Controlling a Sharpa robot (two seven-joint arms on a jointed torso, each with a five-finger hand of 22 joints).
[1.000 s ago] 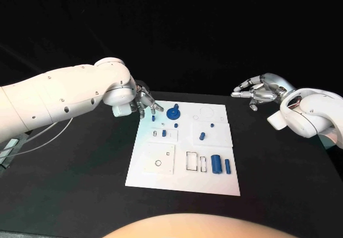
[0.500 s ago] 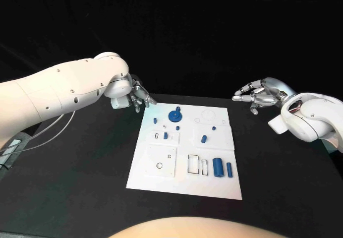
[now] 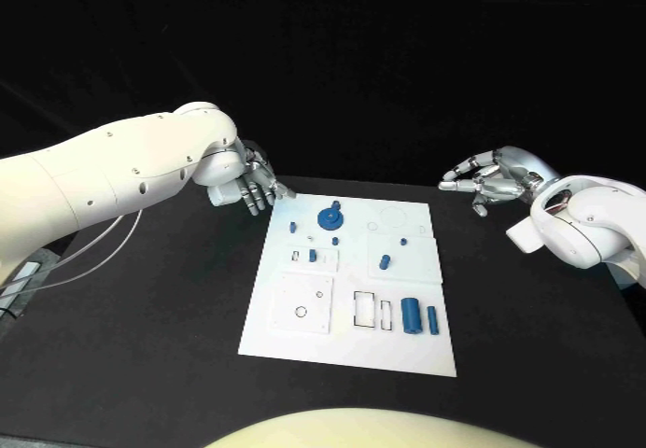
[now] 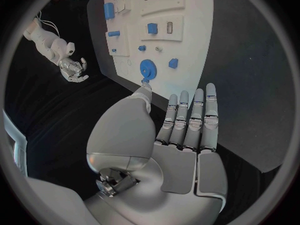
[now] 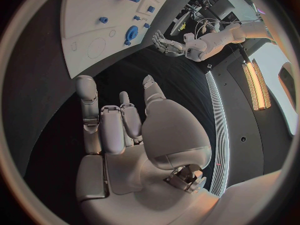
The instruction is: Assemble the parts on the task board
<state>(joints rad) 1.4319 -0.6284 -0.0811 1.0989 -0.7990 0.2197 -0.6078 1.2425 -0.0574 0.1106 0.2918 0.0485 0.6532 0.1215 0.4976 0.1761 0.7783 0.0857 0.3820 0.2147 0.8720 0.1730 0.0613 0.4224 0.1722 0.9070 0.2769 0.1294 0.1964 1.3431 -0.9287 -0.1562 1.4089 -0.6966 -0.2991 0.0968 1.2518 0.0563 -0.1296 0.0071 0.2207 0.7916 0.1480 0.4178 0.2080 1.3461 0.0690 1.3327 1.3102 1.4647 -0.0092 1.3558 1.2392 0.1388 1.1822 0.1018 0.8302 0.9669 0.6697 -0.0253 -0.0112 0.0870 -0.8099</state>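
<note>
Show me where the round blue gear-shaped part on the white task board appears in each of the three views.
Head view: round blue part at the board's far end, nearest the left hand.
Left wrist view: just beyond the fingertips.
Right wrist view: near the board's edge.
Shared landmark: the white task board.

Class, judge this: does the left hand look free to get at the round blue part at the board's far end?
Probably yes. The left hand holds nothing and hangs beside the round blue part, with nothing between them.

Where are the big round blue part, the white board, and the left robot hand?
Round blue part [image 3: 328, 217], head view, its disc top.
White board [image 3: 353, 350], head view, bare near edge.
Left robot hand [image 3: 253, 189], head view, middle of the hand.
</note>
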